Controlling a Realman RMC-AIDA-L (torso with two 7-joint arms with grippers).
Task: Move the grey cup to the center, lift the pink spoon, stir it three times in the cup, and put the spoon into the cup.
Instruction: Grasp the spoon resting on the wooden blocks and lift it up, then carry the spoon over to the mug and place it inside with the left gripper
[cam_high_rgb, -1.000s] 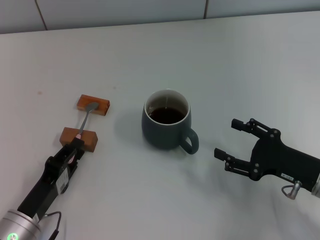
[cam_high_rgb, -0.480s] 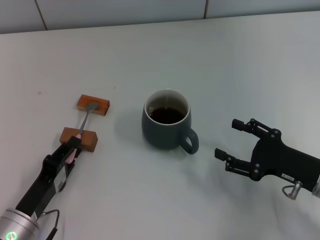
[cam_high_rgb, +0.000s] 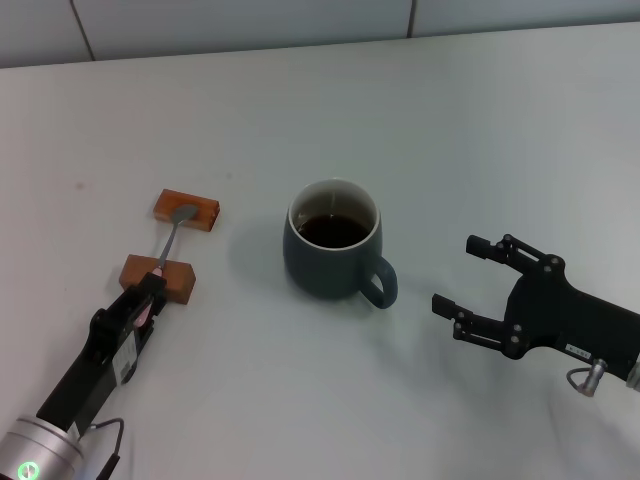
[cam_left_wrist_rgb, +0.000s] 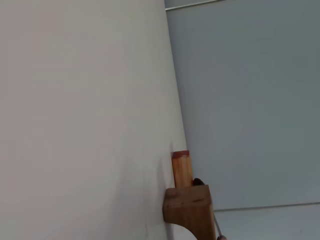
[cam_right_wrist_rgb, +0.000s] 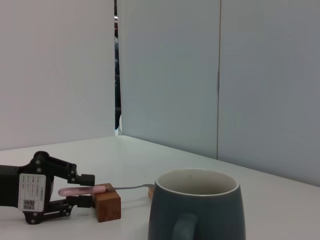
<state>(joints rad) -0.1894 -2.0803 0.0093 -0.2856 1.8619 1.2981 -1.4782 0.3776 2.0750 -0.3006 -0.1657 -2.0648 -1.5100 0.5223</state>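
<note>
The grey cup (cam_high_rgb: 333, 243) stands mid-table with dark liquid in it and its handle towards my right gripper; it also fills the near part of the right wrist view (cam_right_wrist_rgb: 197, 212). The pink spoon (cam_high_rgb: 170, 240) lies across two wooden blocks, bowl on the far one, and its pink handle (cam_right_wrist_rgb: 80, 190) sticks out past the near one. My left gripper (cam_high_rgb: 149, 297) is closing, with one finger on each side of the pink handle (cam_right_wrist_rgb: 84, 190). My right gripper (cam_high_rgb: 457, 273) is open and empty, a little right of the cup's handle.
The far wooden block (cam_high_rgb: 187, 210) and the near wooden block (cam_high_rgb: 158, 277) carry the spoon; both also show in the left wrist view (cam_left_wrist_rgb: 181, 169) (cam_left_wrist_rgb: 189, 207). The white table (cam_high_rgb: 450, 130) ends at a wall behind.
My left gripper drew back a little along the handle, then moved forward again. My right gripper has barely moved. Cup and spoon have not moved.
</note>
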